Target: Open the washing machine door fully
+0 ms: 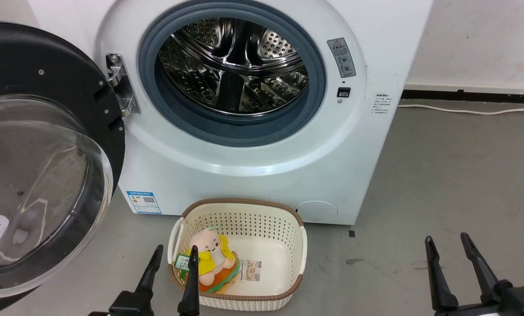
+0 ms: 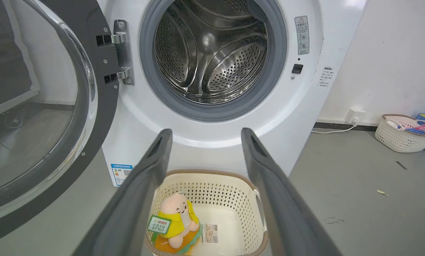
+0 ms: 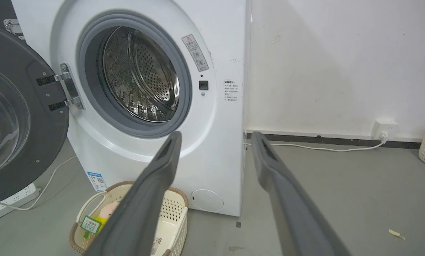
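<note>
We look down at the front of a white front-loading washing machine (image 1: 253, 162) standing on a grey floor (image 1: 441, 188). Its round opening is uncovered, showing the grey rubber gasket (image 1: 240, 131) and the perforated steel drum (image 1: 233, 66) behind it.

The washing machine door (image 1: 38, 57) hangs from a metal hinge (image 1: 121, 85) on the left side of the opening and stands upright, swung wide out to the left. Its inner face is turned towards us, and the clear glass bowl (image 1: 33, 175) bulges out from the black ring in our direction. The door is round, so it has no long axis; its free edge runs off the left of the head view.

On the floor just in front of the machine sits a cream perforated basket (image 1: 244, 202) with a brown rim, and a plush toy (image 1: 211, 256) in a yellow top lies in its left half.

The left gripper (image 1: 176, 249) hangs low over the basket's near left corner, fingers spread apart with nothing between them, touching nothing. The right gripper (image 1: 446, 238) is at the lower right over bare floor, also spread and empty. Both are well apart from the door.
</note>
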{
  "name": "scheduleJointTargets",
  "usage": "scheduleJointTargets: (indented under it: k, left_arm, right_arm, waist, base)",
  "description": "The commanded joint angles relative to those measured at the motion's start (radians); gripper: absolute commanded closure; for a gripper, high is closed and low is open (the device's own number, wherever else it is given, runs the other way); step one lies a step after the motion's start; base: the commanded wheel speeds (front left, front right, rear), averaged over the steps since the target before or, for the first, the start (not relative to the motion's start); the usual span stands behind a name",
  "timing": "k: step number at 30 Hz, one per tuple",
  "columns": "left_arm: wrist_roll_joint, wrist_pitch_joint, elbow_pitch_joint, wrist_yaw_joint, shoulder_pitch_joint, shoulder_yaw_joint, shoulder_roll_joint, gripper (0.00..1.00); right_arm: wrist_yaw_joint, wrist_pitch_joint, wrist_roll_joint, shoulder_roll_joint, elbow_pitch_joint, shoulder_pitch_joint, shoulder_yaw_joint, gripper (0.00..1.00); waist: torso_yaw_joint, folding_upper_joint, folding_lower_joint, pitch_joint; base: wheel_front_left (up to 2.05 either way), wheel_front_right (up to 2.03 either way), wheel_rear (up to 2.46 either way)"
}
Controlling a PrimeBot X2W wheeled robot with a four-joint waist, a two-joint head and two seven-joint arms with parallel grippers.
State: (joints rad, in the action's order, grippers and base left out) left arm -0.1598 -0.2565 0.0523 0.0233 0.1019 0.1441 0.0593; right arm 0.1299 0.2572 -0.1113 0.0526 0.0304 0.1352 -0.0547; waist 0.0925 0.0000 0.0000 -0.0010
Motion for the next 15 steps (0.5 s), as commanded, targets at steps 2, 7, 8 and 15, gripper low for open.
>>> scheduleJointTargets:
  k: [2, 7, 8, 15]
  left_arm:
    - [0.012, -0.005, -0.006, -0.001, 0.001, -0.005, -0.001, 0.00]
    - [0.024, -0.005, -0.006, -0.006, -0.003, -0.009, -0.002, 0.00]
    - [0.028, -0.005, -0.006, -0.008, -0.004, -0.009, -0.002, 0.00]
    - [0.036, -0.005, -0.014, -0.020, -0.009, -0.017, -0.003, 0.00]
  right_arm:
    - [0.001, 0.005, 0.006, -0.002, -0.005, -0.001, 0.002, 0.00]
    - [0.001, 0.005, 0.006, -0.002, -0.009, -0.001, 0.004, 0.00]
    - [0.001, 0.005, 0.005, -0.002, -0.011, -0.001, 0.004, 0.00]
    - [0.001, 0.005, 0.005, -0.002, -0.013, -0.005, 0.003, 0.00]
  waist:
    - [0.001, 0.0000, 0.0000, 0.000]
    - [0.001, 0.0000, 0.0000, -0.001]
    - [0.000, 0.0000, 0.0000, 0.000]
    - [-0.003, 0.0000, 0.0000, 0.002]
  base:
    - [0.00, 0.00, 0.00]
    - [0.00, 0.00, 0.00]
    - [0.00, 0.00, 0.00]
    - [0.00, 0.00, 0.00]
